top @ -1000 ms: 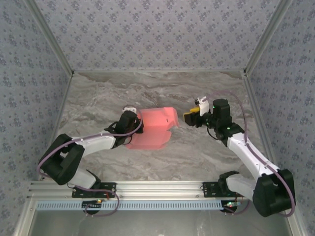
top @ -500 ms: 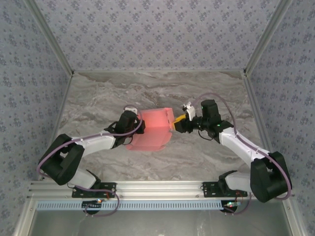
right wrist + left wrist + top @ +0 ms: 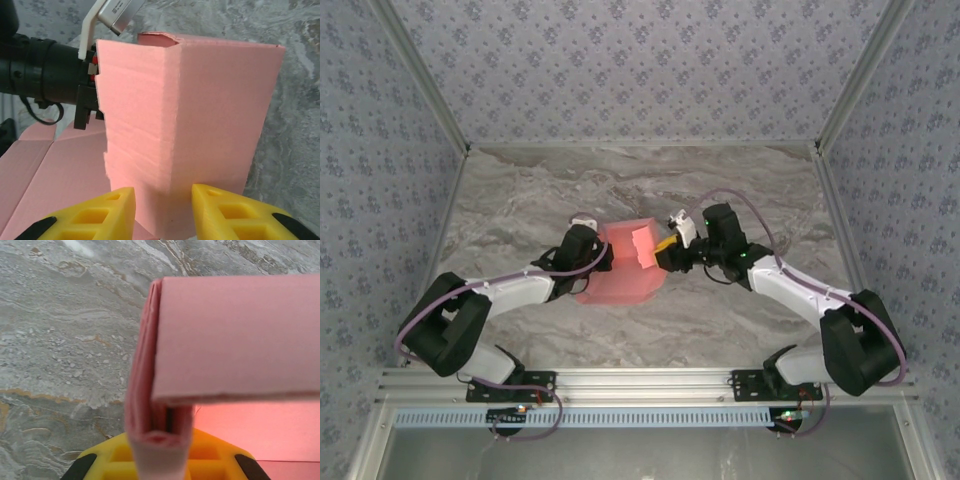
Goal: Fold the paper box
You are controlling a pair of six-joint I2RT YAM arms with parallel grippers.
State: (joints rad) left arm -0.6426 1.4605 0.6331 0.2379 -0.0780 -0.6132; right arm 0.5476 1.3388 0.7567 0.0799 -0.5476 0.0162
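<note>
paper box (image 3: 630, 275) standing between left claw (image 3: 607, 252) and right claw (image 3: 663, 254), open table (image 3: 520, 195) behind, walls (image 3: 620, 70) flanking

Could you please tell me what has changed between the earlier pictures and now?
The right claw swung left and now sits against the right side of the paper box, its yellow fingers apart. The box's right flap, which was spread outward, has been pushed up and inward. The left claw stayed clamped on the box's left wall, and its arm kept its place.
</note>
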